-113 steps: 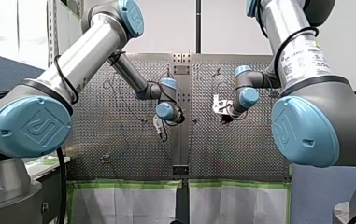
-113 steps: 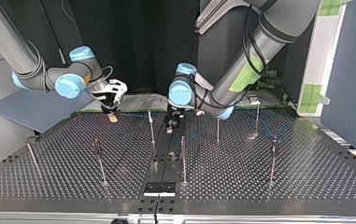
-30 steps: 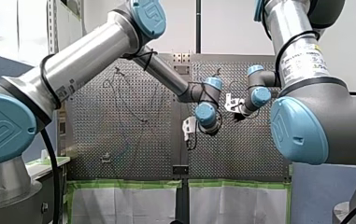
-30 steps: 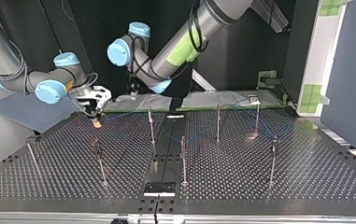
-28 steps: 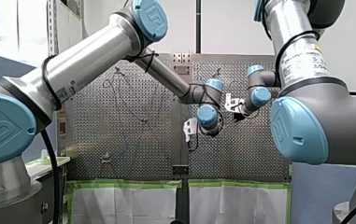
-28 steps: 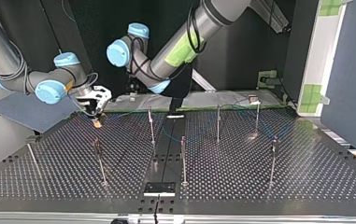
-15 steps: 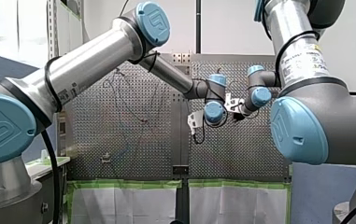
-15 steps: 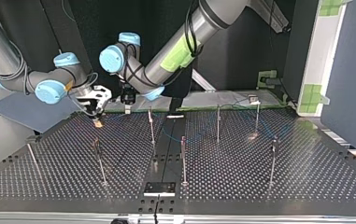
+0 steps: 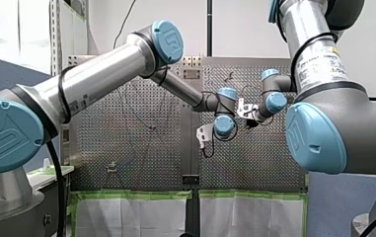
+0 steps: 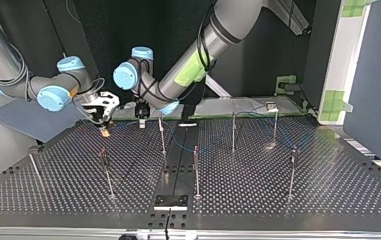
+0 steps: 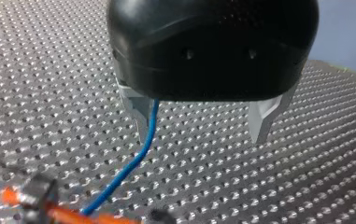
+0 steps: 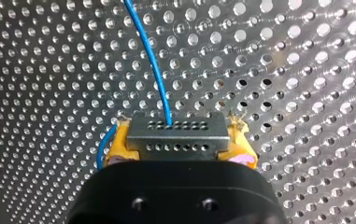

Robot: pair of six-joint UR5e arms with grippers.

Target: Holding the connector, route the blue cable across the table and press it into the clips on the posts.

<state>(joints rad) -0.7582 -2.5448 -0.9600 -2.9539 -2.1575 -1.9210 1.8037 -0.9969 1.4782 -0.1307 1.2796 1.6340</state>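
As my right gripper (image 12: 178,141) clamps the connector (image 12: 176,134), blue cable (image 11: 144,151) vanishes behind my splayed left gripper (image 11: 200,128).

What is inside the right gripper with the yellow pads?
A grey rectangular connector with rows of small holes, clamped between the right gripper's yellow pads. A thin blue cable leaves its face. The gripper's black housing covers the connector's rear.

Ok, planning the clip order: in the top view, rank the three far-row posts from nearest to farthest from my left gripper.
From my left gripper:
1. Leftmost post, just beside it.
2. Middle post, further toward the view's right.
3. Rightmost post, at the row's right end.
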